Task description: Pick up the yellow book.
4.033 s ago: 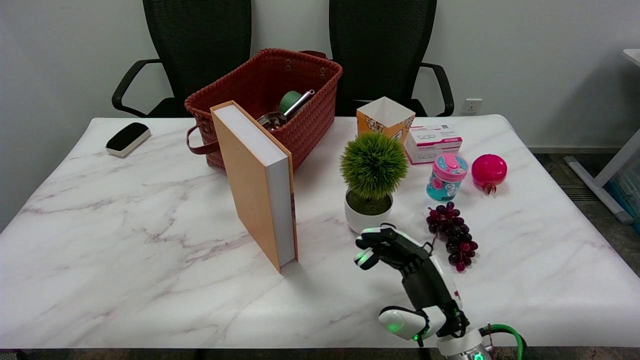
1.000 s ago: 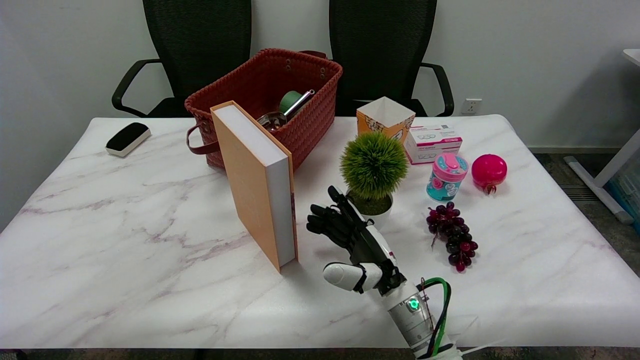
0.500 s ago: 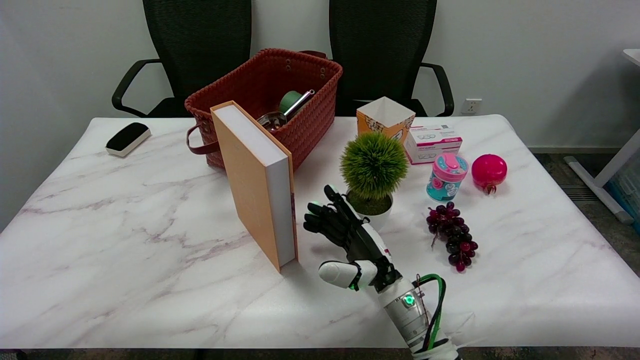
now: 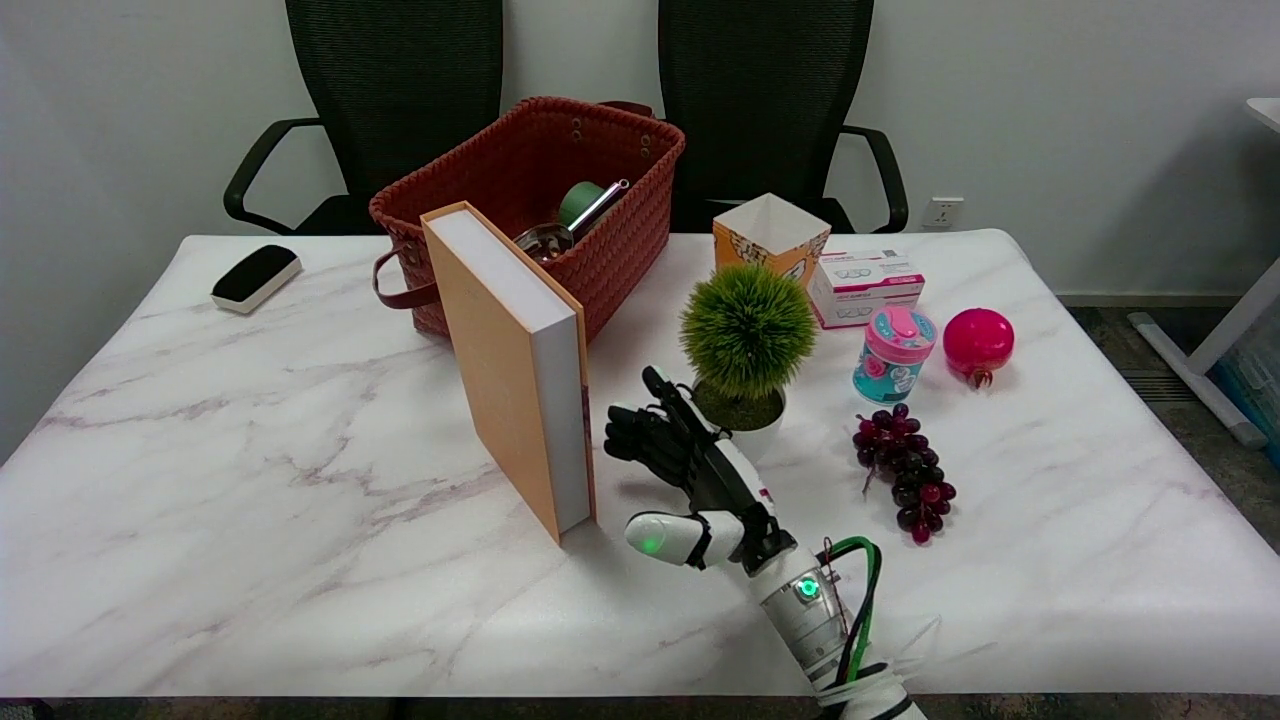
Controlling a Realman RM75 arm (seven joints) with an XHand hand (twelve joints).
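The yellow book (image 4: 505,370) stands upright on the marble table (image 4: 250,450), its orange-yellow cover facing left and its white page edge facing me. My right hand (image 4: 685,470) hovers just to the right of the book's near end, apart from it by a small gap. Its fingers (image 4: 640,440) are spread and point toward the book, and the thumb (image 4: 665,535) sticks out to the left lower down. It holds nothing.
A red woven basket (image 4: 600,260) with metal and green items stands behind the book. A potted green plant (image 4: 745,350) sits right behind my hand. Grapes (image 4: 905,470), a pink-lidded cup (image 4: 893,355), a pink ball (image 4: 977,342), boxes (image 4: 865,285) and a black-and-white eraser (image 4: 255,277) lie around.
Over four seconds my hand swung from the right of the plant pot leftward to beside the book and spread its fingers. In the last second it crept slightly closer to the book.
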